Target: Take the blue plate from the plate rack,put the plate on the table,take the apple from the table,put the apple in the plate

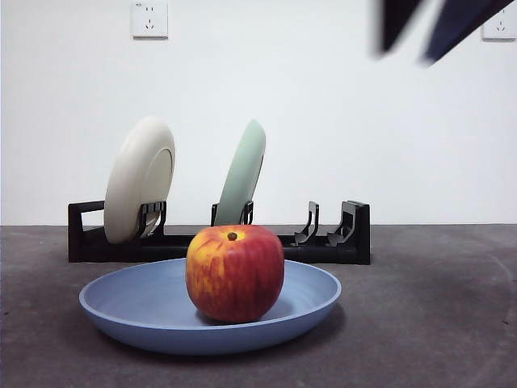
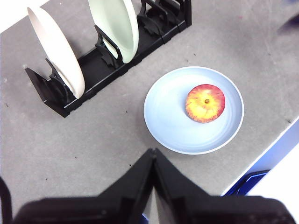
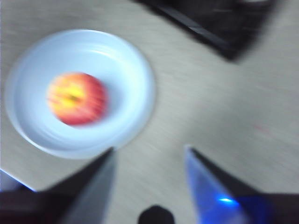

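Observation:
The blue plate (image 1: 145,311) lies flat on the table (image 1: 436,323) in front of the plate rack (image 1: 355,234). The red and yellow apple (image 1: 235,272) sits in the plate, stem up. It also shows in the left wrist view (image 2: 205,103) and, blurred, in the right wrist view (image 3: 77,98). My right gripper (image 3: 149,156) is open and empty, high above the table beside the plate (image 3: 126,70); it shows as blurred dark tips at the top right of the front view (image 1: 436,28). My left gripper (image 2: 153,156) is shut and empty, held high, clear of the plate (image 2: 168,116).
A cream-white plate (image 1: 139,178) and a pale green plate (image 1: 242,174) stand upright in the rack's slots. The rack's right-hand slots hold nothing. The table's edge (image 2: 266,149) runs close by the blue plate.

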